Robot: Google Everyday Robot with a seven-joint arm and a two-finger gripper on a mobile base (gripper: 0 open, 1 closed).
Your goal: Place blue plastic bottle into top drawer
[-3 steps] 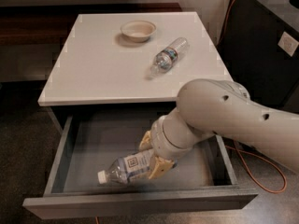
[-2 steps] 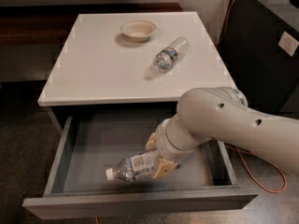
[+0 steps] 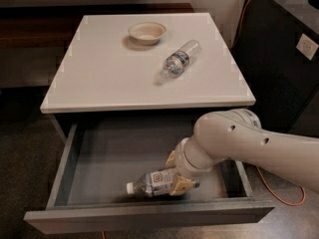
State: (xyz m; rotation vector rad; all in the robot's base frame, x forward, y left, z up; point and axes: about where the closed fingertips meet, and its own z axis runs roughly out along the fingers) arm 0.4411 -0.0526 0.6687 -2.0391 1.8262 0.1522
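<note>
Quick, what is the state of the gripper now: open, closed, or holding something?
The gripper: partly open and still opening, at the blue bottle, which lies on its side, low inside the open top drawer.

White surface (image 3: 109,78): pale bowl (image 3: 147,32) near back; small clear bottle (image 3: 180,59) on its side to bowl's right, apart. Top drawer (image 3: 114,153) below, pulled open: blue plastic bottle (image 3: 152,182) on side near front, cap left, tool (image 3: 177,176) opening at base end.

Arm (image 3: 259,146) reaching low, gripper (image 3: 175,177) at six o'clock.
The arm enters from four o'clock; the gripper points toward nine, tan fingers (image 3: 181,186) opening at the blue plastic bottle (image 3: 152,182).
</note>
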